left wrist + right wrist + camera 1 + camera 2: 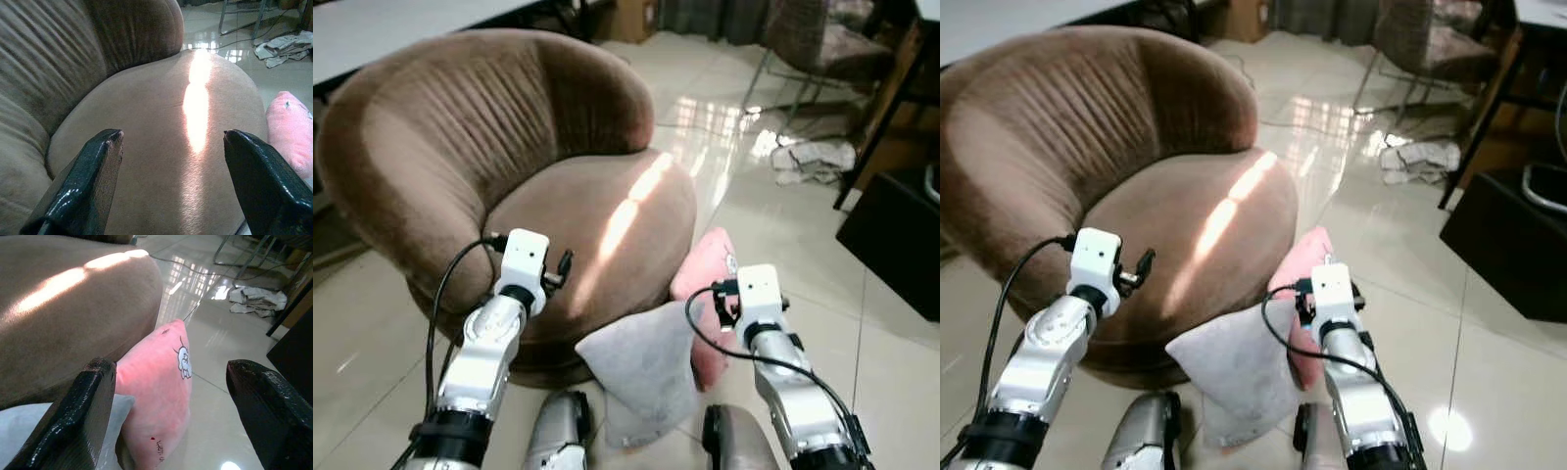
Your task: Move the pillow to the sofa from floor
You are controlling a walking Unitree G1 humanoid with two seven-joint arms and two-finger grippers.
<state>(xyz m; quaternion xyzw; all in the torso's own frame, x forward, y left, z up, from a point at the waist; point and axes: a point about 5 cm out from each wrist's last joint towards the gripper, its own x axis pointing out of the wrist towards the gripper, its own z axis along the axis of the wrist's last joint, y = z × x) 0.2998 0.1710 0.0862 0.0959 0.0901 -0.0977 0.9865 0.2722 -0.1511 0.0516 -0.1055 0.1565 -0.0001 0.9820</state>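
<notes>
A pink pillow (705, 279) with a small cartoon print stands on the tiled floor, leaning against the front right of the round brown sofa (597, 211). A grey pillow (641, 367) lies propped against the sofa's base just beside it, near my legs. My right gripper (171, 369) is open and hovers just above and behind the pink pillow (156, 382), with nothing between its fingers. My left gripper (173, 139) is open too, held over the sofa's seat cushion (161, 127), which carries a bright streak of sunlight.
A black cabinet (896, 245) stands on the right. Crumpled cloth (813, 157) lies on the shiny floor beyond the sofa, by a chair with metal legs (822, 49). A white table edge (391, 24) runs behind the sofa's back.
</notes>
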